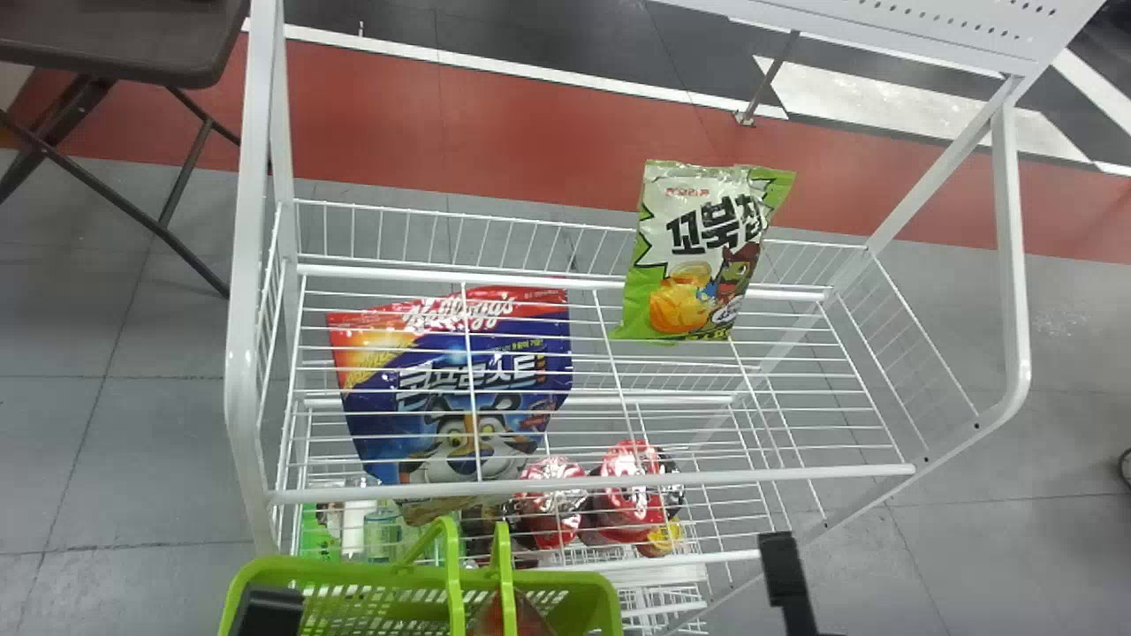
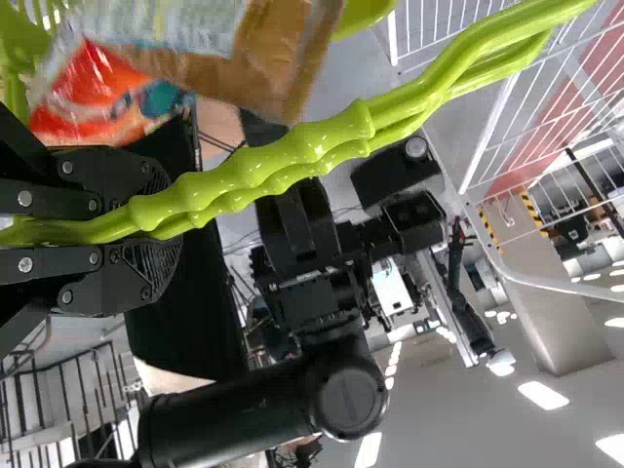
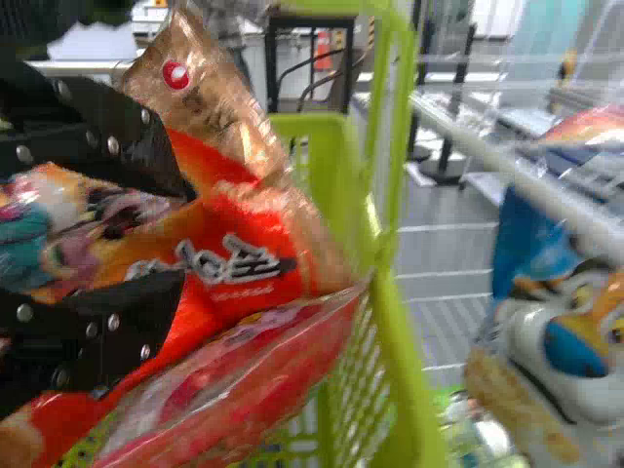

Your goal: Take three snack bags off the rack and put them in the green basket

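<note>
- Green-and-white soft snack bag (image 1: 702,256) is on the upper shelf of the white wire rack (image 1: 592,484), near its back rail, at about one o'clock from the robot.
- Blue-and-red printed pouch (image 1: 451,380) is at about eleven o'clock, below the upper wires.
- Bright green plastic basket (image 1: 353,574) is near the robot, at about eleven o'clock. Inside are an orange snack bag with gold edge (image 3: 234,253) and a shiny red packet (image 3: 263,390); I cannot tell the full count.
- Left gripper (image 2: 164,229) has its fingers closed around the green ribbed handles (image 2: 253,171) of the basket.
- Right gripper (image 3: 182,234) is at about one o'clock, near, beside the rack. Its fingers are moderately apart and seem to pinch nothing; the orange bag shows behind the gap.
- Next work is probably the green-and-white bag. I judge it light and puffy, with thin, slippery film and fragile snacks inside.
- Best hold is, I think, on the near crimped end, towards six o'clock of the bag, or gently across the body. Hard squeezing may crush the snacks; a too shallow pinch may let the film slide. The fingers should also not catch the shelf wires.
</note>
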`<state>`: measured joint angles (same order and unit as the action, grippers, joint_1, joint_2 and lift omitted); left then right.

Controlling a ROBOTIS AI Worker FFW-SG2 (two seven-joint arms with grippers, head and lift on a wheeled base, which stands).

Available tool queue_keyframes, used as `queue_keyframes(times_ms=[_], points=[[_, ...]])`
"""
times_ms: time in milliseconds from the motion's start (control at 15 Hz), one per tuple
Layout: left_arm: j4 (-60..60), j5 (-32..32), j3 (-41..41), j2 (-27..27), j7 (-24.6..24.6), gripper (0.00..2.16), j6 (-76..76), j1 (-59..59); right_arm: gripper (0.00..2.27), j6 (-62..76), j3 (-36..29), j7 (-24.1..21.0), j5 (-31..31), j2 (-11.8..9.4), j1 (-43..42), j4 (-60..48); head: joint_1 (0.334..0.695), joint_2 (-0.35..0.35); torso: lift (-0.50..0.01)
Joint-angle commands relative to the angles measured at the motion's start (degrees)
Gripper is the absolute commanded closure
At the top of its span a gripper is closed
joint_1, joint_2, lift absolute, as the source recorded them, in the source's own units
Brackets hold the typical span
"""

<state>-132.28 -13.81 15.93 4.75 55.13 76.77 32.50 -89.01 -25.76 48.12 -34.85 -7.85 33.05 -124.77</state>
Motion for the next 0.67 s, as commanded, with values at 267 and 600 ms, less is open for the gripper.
queue_keyframes(times_ms=[267,600], points=[[0.2,0.0,0.0,-0.1,-0.4,1.51,-0.5,0.1,0.06,22.6,-6.1,4.0,-1.4,3.1,0.5,-3.6,0.695,-0.350,-0.026],[1.1,0.0,0.1,-0.3,-0.9,1.51,-1.2,0.1,0.06,71.3,-1.1,-3.1,2.3,7.3,8.9,-6.0,0.695,-0.350,-0.026]])
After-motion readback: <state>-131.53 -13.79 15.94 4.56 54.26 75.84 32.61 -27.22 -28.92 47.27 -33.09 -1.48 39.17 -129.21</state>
